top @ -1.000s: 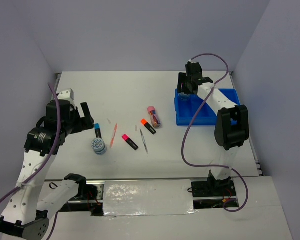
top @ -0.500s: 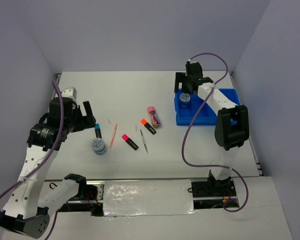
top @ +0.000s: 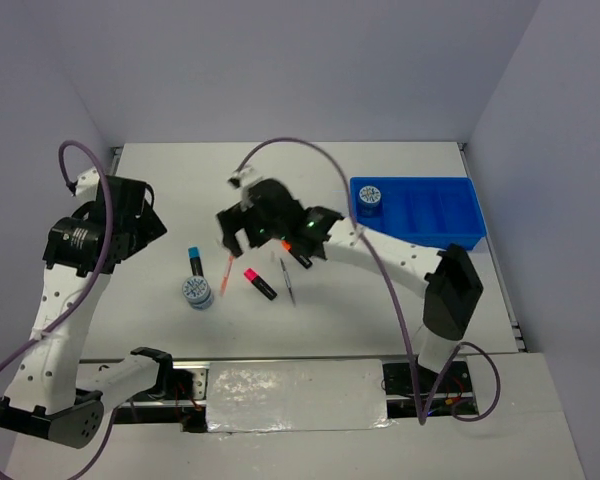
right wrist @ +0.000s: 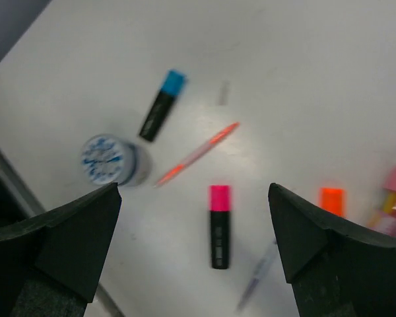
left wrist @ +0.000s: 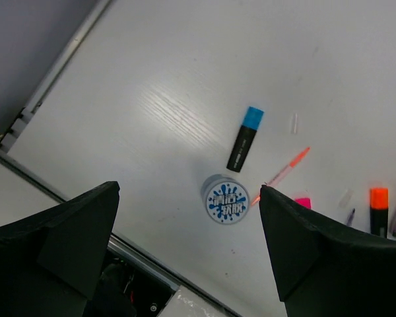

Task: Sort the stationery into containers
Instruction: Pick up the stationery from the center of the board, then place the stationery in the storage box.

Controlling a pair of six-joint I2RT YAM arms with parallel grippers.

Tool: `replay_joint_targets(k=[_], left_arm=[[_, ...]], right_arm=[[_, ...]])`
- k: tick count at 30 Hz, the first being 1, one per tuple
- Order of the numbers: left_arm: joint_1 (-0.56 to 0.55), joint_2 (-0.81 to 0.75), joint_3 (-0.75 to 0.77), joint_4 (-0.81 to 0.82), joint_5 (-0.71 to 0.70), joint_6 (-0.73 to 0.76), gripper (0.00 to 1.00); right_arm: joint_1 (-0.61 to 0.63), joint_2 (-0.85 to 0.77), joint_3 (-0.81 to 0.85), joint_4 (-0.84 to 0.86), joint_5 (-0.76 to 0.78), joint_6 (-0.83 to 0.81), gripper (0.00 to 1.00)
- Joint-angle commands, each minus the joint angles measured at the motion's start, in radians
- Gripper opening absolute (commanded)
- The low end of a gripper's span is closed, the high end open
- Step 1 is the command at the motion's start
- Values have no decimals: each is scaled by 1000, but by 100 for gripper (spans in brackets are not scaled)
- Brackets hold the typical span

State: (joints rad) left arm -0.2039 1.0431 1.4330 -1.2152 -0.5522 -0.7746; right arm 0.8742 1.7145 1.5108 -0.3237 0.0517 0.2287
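Below the right end effector [right wrist: 193,198] lie pink highlighter [right wrist: 219,228] and pen [right wrist: 197,153].

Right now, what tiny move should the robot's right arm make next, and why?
Probably carry the open right fingers on left and down towards the blue-white tape roll. It lies loose on the white table, at the left in the right wrist view, and another blue-white tape roll already sits in the bright blue plastic tray.

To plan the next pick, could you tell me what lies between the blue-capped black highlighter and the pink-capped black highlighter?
The thin pink pen lies there, clearest in the right wrist view.
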Motion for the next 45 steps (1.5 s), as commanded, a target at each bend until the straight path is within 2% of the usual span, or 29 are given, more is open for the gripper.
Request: replay_joint_targets(k=[1,5,6,8,12,14,19,21,22,23,26,27,29,31,34,35,36,37,40,43,45], left_arm=[[1,-9,70,-158,-196,-144,99],[11,-67,124,-127,-232,-74,99],[12,-78,118,-104,-213,-48,99],[12,-92,101,-58,-177,11,99],[12,-95,61,-56,-105,34,99],[12,-106,35,-53,-91,49,99],[12,-130,-2,-20,-51,92,99],[11,-130,-8,-6,-38,103,99],[9,-129,-9,-6,-37,104,99],[11,-127,-9,-4,-35,107,99],[4,-126,-11,12,-25,123,99],[4,-126,-13,16,-23,129,99],[4,-123,-16,26,-23,133,99],[4,-115,-19,32,-22,143,99],[4,-112,-28,77,18,173,99],[4,-112,-35,95,59,184,99],[4,-114,-55,114,87,205,99],[4,-112,-68,147,113,213,99],[4,-109,-118,203,199,224,99],[4,-98,-158,235,262,219,99],[4,-81,-174,259,304,221,99]], right_arm=[[144,86,41,101,-20,9,100],[264,310,222,68,-17,-49,100],[291,388,314,14,11,-60,100],[304,454,392,-38,20,-71,100],[328,574,547,-150,71,-104,100],[336,629,571,-184,92,-111,100],[341,625,503,-150,106,-101,99],[342,619,485,-149,108,-100,88],[342,611,479,-146,108,-98,77],[344,603,457,-135,108,-94,57],[348,499,361,-46,94,-103,33],[348,478,344,-26,86,-104,28],[348,421,303,32,60,-100,7],[330,300,267,87,47,-83,3],[217,95,134,107,31,-13,0],[168,-21,93,112,33,9,0],[57,-71,51,92,42,50,0],[-4,-145,1,57,92,64,0],[-235,-180,-20,-138,247,87,0],[-409,-188,-55,-186,266,63,0],[-461,-182,-67,-190,267,41,0]])
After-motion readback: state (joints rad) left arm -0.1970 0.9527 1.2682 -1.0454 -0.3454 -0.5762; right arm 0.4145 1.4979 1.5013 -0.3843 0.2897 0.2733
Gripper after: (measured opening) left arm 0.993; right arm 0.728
